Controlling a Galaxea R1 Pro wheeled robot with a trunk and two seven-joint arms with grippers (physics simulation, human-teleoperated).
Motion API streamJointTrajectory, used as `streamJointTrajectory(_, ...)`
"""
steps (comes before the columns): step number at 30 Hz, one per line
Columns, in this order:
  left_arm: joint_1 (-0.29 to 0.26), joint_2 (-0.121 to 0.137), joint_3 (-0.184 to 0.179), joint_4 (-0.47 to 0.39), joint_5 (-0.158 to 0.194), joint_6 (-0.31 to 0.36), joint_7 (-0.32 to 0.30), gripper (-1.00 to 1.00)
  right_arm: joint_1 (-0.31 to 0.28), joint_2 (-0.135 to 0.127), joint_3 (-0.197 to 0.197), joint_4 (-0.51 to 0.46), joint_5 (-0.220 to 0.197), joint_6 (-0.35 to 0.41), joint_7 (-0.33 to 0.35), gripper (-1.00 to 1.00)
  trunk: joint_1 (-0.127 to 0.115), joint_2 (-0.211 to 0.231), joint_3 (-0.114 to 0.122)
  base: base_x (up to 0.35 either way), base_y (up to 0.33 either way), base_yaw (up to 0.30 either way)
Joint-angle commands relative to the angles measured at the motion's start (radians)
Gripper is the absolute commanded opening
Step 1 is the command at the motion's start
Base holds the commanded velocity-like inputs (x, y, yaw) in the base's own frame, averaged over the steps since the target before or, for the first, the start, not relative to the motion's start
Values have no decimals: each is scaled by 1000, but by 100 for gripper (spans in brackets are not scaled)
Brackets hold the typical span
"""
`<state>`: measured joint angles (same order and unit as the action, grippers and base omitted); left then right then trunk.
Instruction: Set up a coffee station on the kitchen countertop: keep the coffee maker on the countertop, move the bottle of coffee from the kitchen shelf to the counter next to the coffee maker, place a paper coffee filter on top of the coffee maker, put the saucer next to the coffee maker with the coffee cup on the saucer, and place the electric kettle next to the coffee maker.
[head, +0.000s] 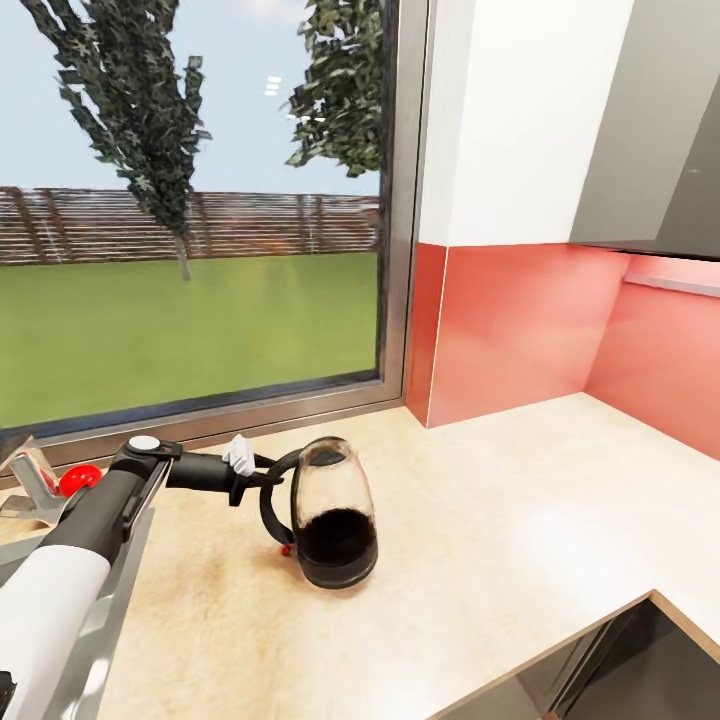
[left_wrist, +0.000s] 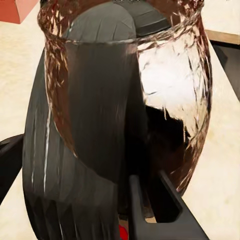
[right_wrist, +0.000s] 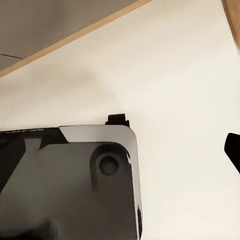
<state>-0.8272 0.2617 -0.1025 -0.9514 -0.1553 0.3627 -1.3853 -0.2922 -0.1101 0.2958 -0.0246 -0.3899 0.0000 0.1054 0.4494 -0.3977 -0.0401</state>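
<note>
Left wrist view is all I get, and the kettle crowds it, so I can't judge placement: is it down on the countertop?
Observer: From the head view, the electric kettle appears to stand upright on the countertop.
Operator: Which way does its handle face?
Observer: Toward the robot's left, where the left gripper meets it.
Operator: What lies to its right?
Observer: The countertop runs on to a red backsplash.
</note>
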Motion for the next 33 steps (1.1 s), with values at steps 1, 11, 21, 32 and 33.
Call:
streamJointTrajectory(1,-1,0,-1,-2,-3,10,-4,-100,-1,0,8,0,-10,0,3,100,1,-2,-2,0,0,0)
streamJointTrajectory(11,-1,1,0,-4,0,10,-5,-100,-1,0,8,0,-10,0,3,100,1,-2,-2,0,0,0)
streamJointTrajectory(21,-1,1,7,-6,0,10,-5,-100,-1,0,8,0,-10,0,3,100,1,-2,-2,0,0,0)
streamJointTrajectory(32,-18,-1,6,-72,1,112,-5,-100,1,4,8,-1,-12,-1,3,100,1,-2,-2,0,0,0)
streamJointTrajectory(33,-19,0,6,-95,1,135,-4,-100,0,4,8,-2,-13,-1,3,100,1,-2,-2,0,0,0)
